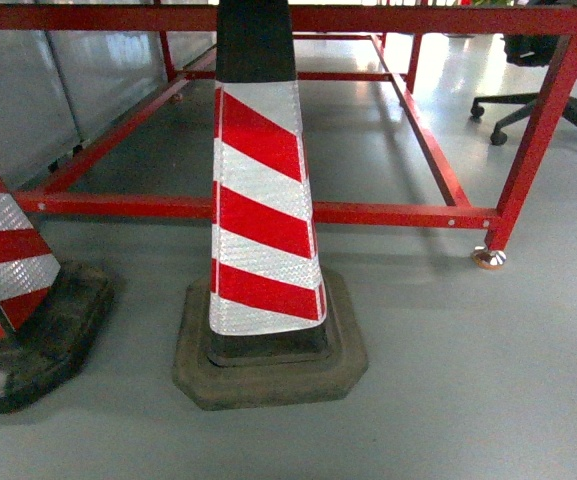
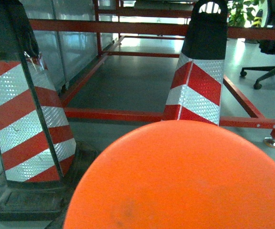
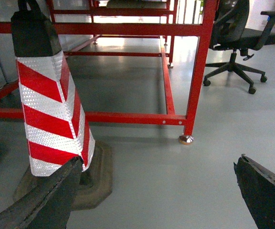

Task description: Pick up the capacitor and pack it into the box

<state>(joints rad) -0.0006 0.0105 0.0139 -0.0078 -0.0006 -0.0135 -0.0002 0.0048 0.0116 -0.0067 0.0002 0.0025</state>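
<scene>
You're partway through this task, as far as these views go: the left pincer holds what is most likely the capacitor, but no box appears in any of the three cameras, so I can't tell you where that is, and nothing shows as packed. With only a rounded part of it in view, I also can't give you which way the capacitor points or where its long axis runs. The head camera looks down at grey floor (image 1: 488,380), with a red-and-white striped cone (image 1: 261,215) dead centre on its dark rubber base, a second cone (image 1: 8,260) at the left edge, and a red steel frame (image 1: 388,212) behind them. There's an office chair (image 1: 553,90) at far right. The right pincer (image 3: 154,191) is open: two dark fingers sit at the bottom corners of its wrist view, well apart, with only bare floor between them. As for the left pincer, it is partly closed on something: its wrist view is mostly blocked by a big orange rounded surface (image 2: 185,181) filling the lower half. My read is that the packing is left: you need to get the base to wherever the box is, and only then pack.
</scene>
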